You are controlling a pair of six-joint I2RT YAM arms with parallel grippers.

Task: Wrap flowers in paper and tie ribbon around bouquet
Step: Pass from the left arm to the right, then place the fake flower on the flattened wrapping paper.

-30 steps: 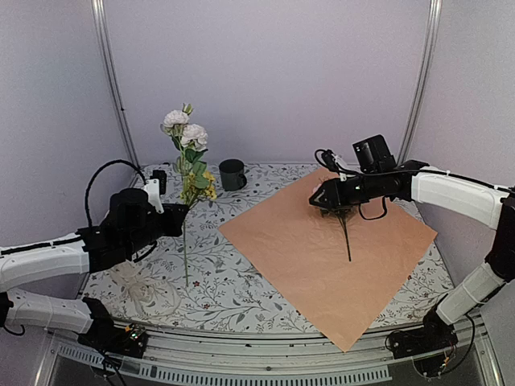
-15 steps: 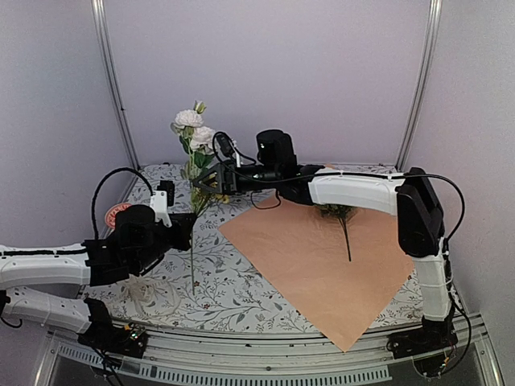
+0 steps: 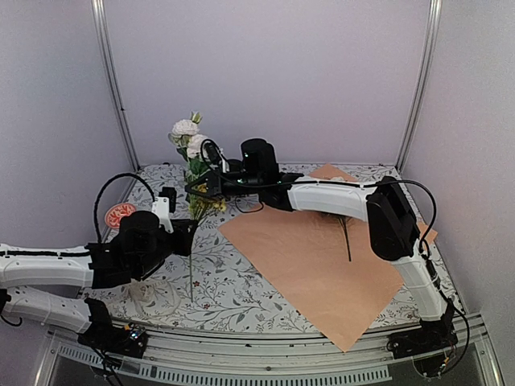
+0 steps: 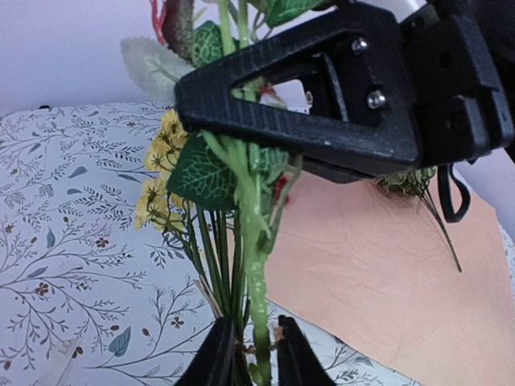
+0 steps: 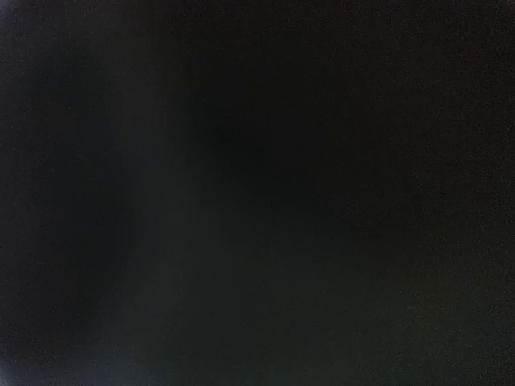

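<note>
Flowers (image 3: 187, 130), one bunch; left hand (image 3: 186, 234), right hand (image 3: 196, 186); one paper (image 3: 322, 269).

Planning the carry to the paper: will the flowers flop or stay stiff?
Probably fairly stiff: the flowers stand upright above the right gripper, shut on their stems. Likely light, the stems being thin. The separate stems may splay or slip.

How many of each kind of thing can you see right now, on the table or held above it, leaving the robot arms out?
flower bunch: 1
loose green sprig: 1
paper sheet: 1
ribbon: 1
round red disc: 1
Total: 5
</note>
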